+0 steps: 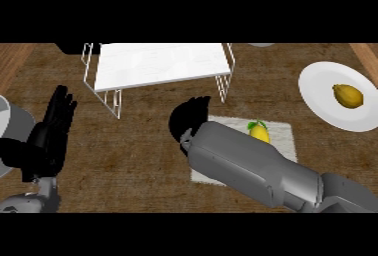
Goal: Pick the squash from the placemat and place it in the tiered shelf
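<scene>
Squash on the placemat, my right robot hand beside it.

I see the squash (pixel 259 132) lying on the white placemat (pixel 284 137) mid-bench, right robot hand (pixel 187 118) curled, holding nothing, at the mat's left edge. The tiered shelf (pixel 162 64) stands at the far edge; left robot hand (pixel 50 131) rests spread at the left.

We look steeply down on a counter (pixel 133 165) with a mottled dark brown top, and we see strips of lighter wood (pixel 15 60) at its upper left and upper right corners. A white plate (pixel 328 102) at the right carries a yellow fruit (pixel 348 96). A grey rounded object (pixel 13 125) meets the left edge.
</scene>
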